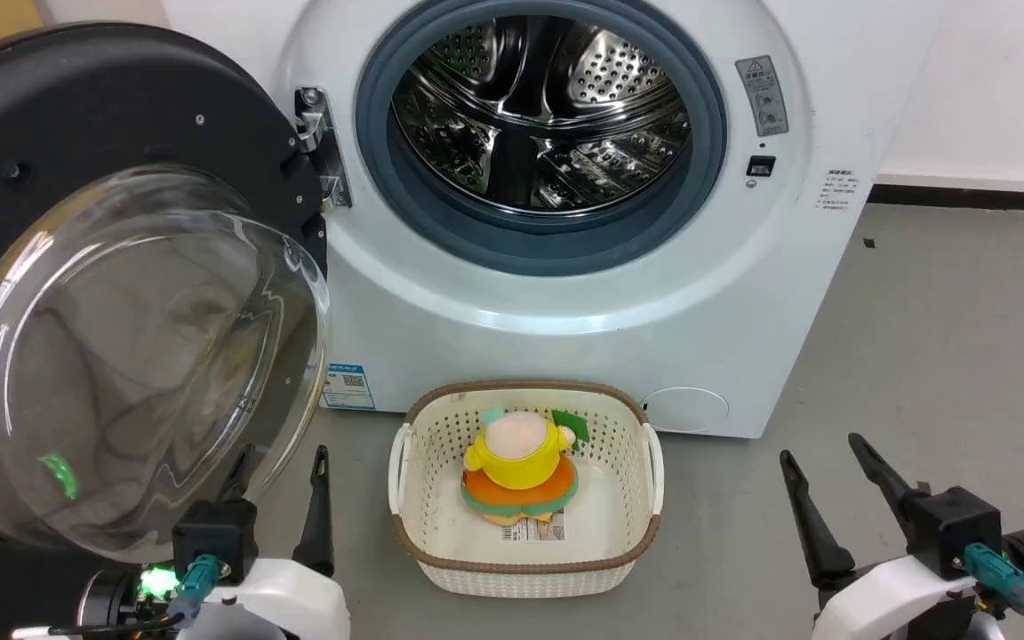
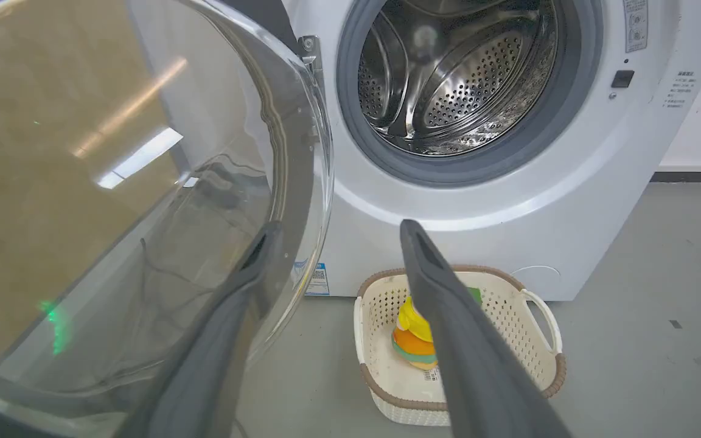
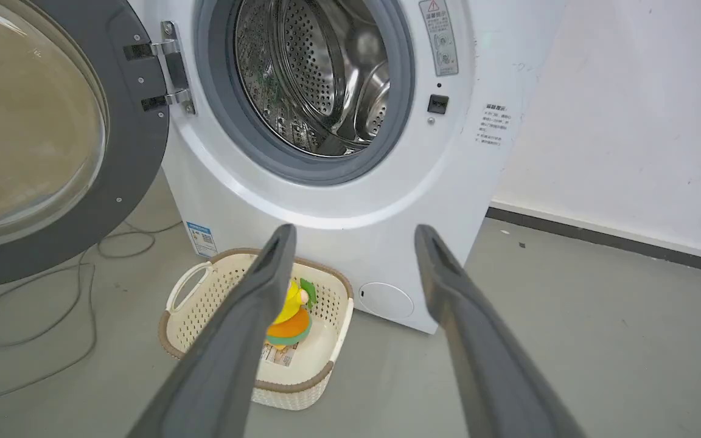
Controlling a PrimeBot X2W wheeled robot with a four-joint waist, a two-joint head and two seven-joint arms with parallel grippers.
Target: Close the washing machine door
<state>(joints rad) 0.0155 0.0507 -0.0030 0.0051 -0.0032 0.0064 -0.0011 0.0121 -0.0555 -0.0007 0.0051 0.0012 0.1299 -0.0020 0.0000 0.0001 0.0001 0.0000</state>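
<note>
The door (image 1: 130,293) stands swung wide open on the washer's (image 1: 565,302) left, hanging from its hinge (image 1: 321,147), with the glass bowl bulging toward the robot and the drum (image 1: 539,107) bare behind the grey gasket (image 1: 708,133). The left gripper (image 1: 284,458) sits low, just beside the door's lower edge, fingers spread wide and holding nothing; in the head view one finger shows through the glass, and in the left wrist view (image 2: 339,226) that finger lies across the bowl's rim, though I cannot tell whether it touches. The right gripper (image 1: 819,446) hangs well apart on the far side, over bare floor (image 1: 921,356), its fingers also parted wide and empty, pointing at the washer's front in the right wrist view (image 3: 355,228). Between the two grippers a basket (image 1: 521,578) stands on the floor against the washer, with a yellow and orange toy (image 1: 521,467) in it
</note>
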